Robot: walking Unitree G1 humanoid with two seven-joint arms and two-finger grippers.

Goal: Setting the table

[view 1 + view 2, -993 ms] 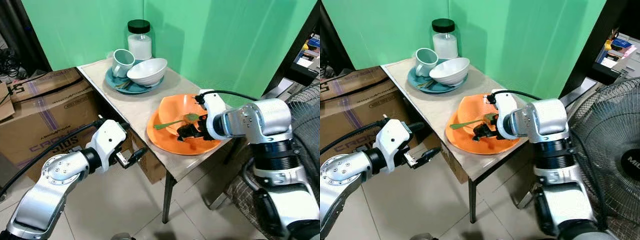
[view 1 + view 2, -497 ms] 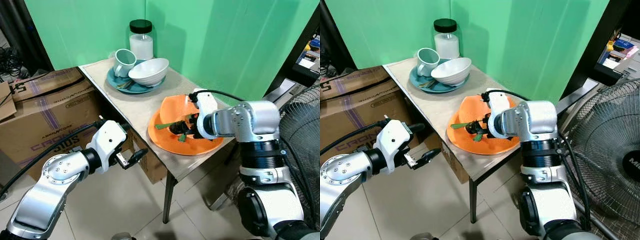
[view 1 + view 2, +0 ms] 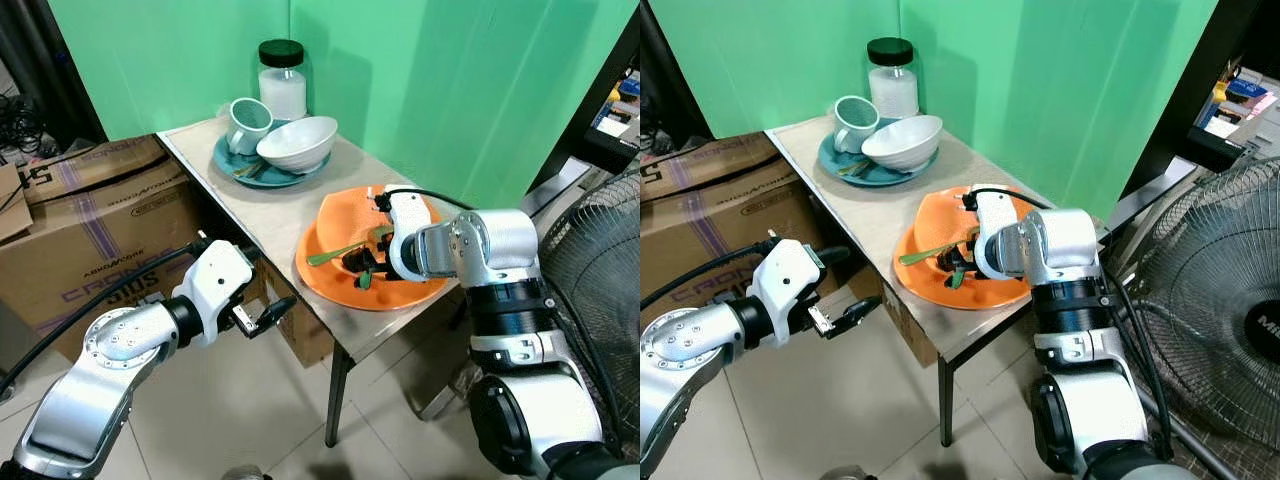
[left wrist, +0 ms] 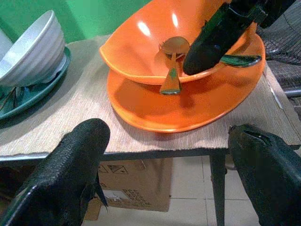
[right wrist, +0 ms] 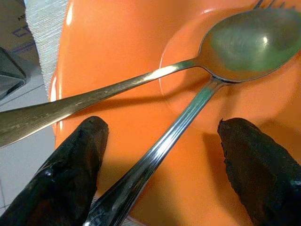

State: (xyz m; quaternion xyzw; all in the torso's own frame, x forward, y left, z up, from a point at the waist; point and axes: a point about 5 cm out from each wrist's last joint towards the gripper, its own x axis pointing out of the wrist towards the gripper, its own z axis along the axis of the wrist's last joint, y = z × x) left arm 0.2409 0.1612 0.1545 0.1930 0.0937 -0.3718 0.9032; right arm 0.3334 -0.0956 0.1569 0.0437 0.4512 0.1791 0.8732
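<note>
Right tool over the orange bowl, reaching for the cutlery.

The right tool (image 3: 362, 268), fingers spread and holding nothing, hangs low inside the orange bowl (image 3: 352, 217), which sits on the orange plate (image 3: 330, 278) at the near end of the table (image 3: 272, 215). A spoon (image 5: 141, 82) and a second utensil (image 5: 164, 146), handles crossing, lie in the bowl between the fingers. Step looks like picking cutlery out; next it needs to close on one handle without dragging the other. Right forearm bends inward across the plate. Left tool (image 3: 262, 318), open and empty, hangs off the table's near-left edge, facing the plate.
</note>
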